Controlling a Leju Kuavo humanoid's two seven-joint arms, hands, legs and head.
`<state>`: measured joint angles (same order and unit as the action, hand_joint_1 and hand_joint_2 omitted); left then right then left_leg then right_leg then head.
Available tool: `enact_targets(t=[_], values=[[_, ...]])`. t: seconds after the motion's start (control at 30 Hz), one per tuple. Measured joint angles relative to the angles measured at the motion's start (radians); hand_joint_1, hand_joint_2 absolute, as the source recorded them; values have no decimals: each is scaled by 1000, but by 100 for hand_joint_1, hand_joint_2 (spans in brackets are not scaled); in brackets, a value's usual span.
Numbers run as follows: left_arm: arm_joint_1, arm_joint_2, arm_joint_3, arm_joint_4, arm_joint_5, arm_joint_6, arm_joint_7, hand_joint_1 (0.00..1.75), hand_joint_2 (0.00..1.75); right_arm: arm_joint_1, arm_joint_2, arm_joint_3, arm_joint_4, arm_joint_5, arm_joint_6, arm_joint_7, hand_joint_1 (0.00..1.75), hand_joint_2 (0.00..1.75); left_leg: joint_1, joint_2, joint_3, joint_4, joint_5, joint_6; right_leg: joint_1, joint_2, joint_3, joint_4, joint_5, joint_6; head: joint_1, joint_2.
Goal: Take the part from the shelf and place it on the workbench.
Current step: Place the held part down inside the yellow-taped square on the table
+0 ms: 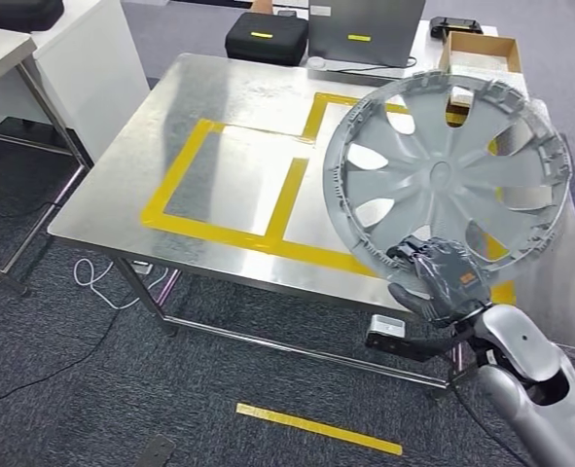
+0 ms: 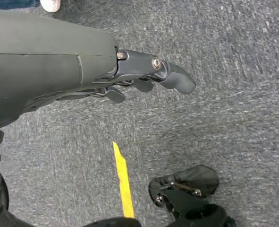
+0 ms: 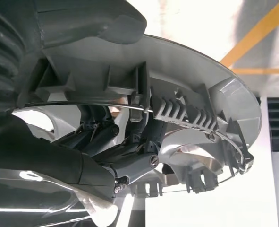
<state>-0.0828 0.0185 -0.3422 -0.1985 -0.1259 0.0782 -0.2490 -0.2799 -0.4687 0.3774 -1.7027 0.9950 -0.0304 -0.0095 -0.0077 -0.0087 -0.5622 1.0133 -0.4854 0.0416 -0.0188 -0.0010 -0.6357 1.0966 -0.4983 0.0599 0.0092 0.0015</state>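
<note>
One grey plastic spoked wheel cover (image 1: 446, 175) is held in the air above the right part of the shiny steel worktop (image 1: 225, 126), tilted so its inner side faces the head camera. The right hand (image 1: 437, 282) grips it at its near rim; in the right wrist view the thick grey thumb (image 3: 95, 19) lies on one face of the rim and the darker fingers (image 3: 105, 137) curl against the ribbed other side, so the cover (image 3: 188, 94) is clamped between them. The worktop carries yellow tape lines (image 1: 225, 229) marking out two rectangular bays side by side; the cover hangs over the right-hand one, not touching the surface as far as can be told.

The left hand (image 2: 145, 78) hangs beside the body over grey carpet (image 2: 237, 94), holding nothing, its fingers loosely extended. One yellow tape strip (image 2: 123, 179) lies on the carpet under it.

Beyond the worktop sit one black case (image 1: 267, 37), one grey laptop (image 1: 365, 29) and one brown cardboard box (image 1: 483, 53). One white desk (image 1: 63, 49) stands at the left.
</note>
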Motion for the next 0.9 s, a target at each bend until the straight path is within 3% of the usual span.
enact_targets(t=[0.07,0.13,0.2,0.27,0.33,0.37,0.4,0.43,0.5,0.57,0.67,0.73,0.83,0.87,0.9], values=[[-1,-1,-4,0,-8,-2,0,0,175,-36,14,29,46,-1,3,2,175,175,-1,-2,-5,4,-4,-10,4,1,25,-67,17,-13,1,0],[-2,-1,-6,0,-17,-4,0,0,175,-69,34,55,92,-4,9,8,175,175,-3,-1,-11,8,-4,-20,5,3,31,-75,14,-31,1,0],[-6,-1,-6,-1,-24,-6,1,0,175,-96,58,73,136,-11,14,20,175,175,-4,0,-16,27,-14,-31,1,2,36,-77,19,-42,-1,0],[-10,-2,-7,-2,-30,-8,2,0,175,-123,84,87,181,-16,20,30,175,175,1,1,-58,111,-54,-43,-1,0,42,-79,17,-48,-5,0],[-11,-4,-8,-2,-36,-11,5,0,175,-150,106,101,227,-16,27,35,175,175,5,2,-127,237,-104,-52,-1,0,44,-79,14,-53,-7,0],[-11,-5,-9,-2,-39,-13,7,0,175,-160,117,110,249,-13,29,37,175,175,6,2,-151,276,-113,-53,0,1,45,-79,13,-54,-7,0],[-11,-5,-10,-2,-42,-15,8,0,175,-167,126,118,270,-11,32,40,175,175,6,2,-161,280,-101,-52,0,2,48,-79,11,-55,-7,0],[-11,-6,-11,-3,-44,-19,8,0,175,-173,135,126,289,-8,33,44,175,175,6,2,-153,244,-68,-49,0,2,51,-79,9,-55,-7,0],[-13,-6,-12,-3,-46,-32,5,0,175,-185,152,140,326,-4,37,49,175,175,4,2,-110,116,14,-39,1,3,58,-79,4,-52,-7,0],[-16,-5,-12,-4,-44,-54,-6,0,175,-201,167,153,365,-2,43,52,175,175,0,2,-81,26,47,-30,2,3,58,-79,1,-46,-7,0],[-16,-5,-12,-4,-39,-82,-20,0,175,-221,184,169,423,-4,53,55,175,175,-1,2,-73,7,51,-19,3,3,55,-83,-4,-28,-7,0],[-19,-6,-11,-5,-36,-91,-27,0,175,-230,193,178,459,-8,56,57,175,175,6,1,-66,-3,55,-12,4,1,39,-53,-27,-20,-4,0],[-22,-6,-10,-7,-32,-107,-41,0,175,-243,204,191,517,-12,55,55,175,175,8,1,-64,-7,56,-6,4,1,-54,128,-105,-13,-1,0],[-22,-7,-10,-7,-30,-112,-46,0,175,-243,205,195,533,-13,55,54,175,175,8,1,-63,-6,55,-5,4,1,-85,180,-116,-11,-1,0],[-21,-7,-9,-8,-28,-117,-50,0,175,-242,206,200,547,-14,55,52,175,175,8,0,-62,-6,53,-4,4,1,-100,198,-108,-10,0,0]])
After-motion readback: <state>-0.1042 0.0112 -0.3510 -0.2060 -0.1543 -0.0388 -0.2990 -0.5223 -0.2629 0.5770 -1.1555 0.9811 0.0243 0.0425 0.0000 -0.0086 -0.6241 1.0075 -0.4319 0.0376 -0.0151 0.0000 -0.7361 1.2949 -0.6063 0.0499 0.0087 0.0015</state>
